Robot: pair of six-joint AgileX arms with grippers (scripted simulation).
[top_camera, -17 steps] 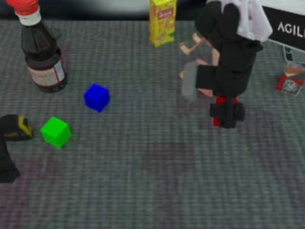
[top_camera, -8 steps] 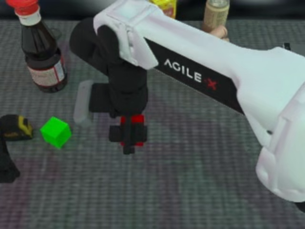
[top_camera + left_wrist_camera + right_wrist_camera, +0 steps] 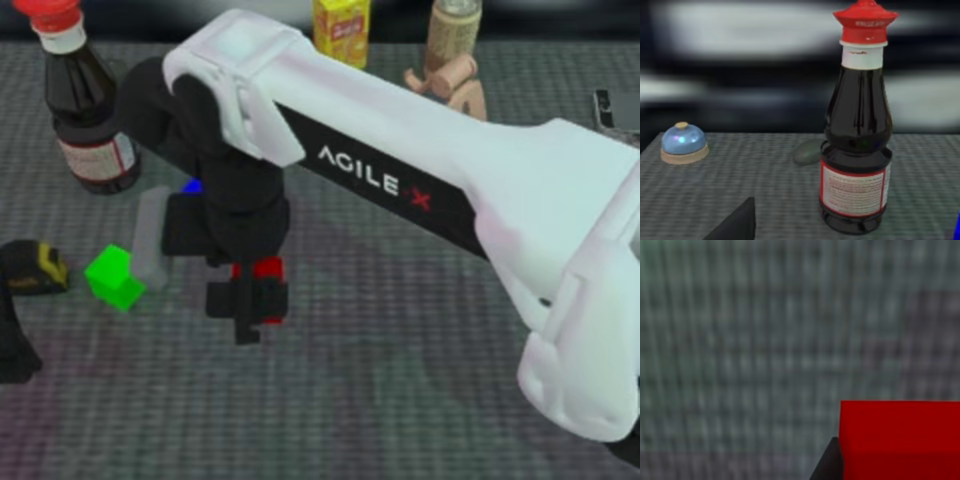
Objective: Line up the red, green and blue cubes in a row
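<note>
While partly hidden, seemingly three cubes: one red cube [image 3: 262, 270] in right claw [image 3: 247, 300], one green cube [image 3: 113, 277], one blue cube [image 3: 192, 186].

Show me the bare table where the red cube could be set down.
Open mat lies right of the green cube, beneath and beyond the right gripper holding the red cube. The far-left corner is crowded: sauce bottle, blue cube, left gripper.

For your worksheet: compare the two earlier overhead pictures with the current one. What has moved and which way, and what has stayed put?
The right arm swept from the table's right side to its left, carrying the red cube in its tool, now near the green cube. It now hides most of the blue cube. The grip held throughout. The green cube, bottle and parked left tool stayed put.
</note>
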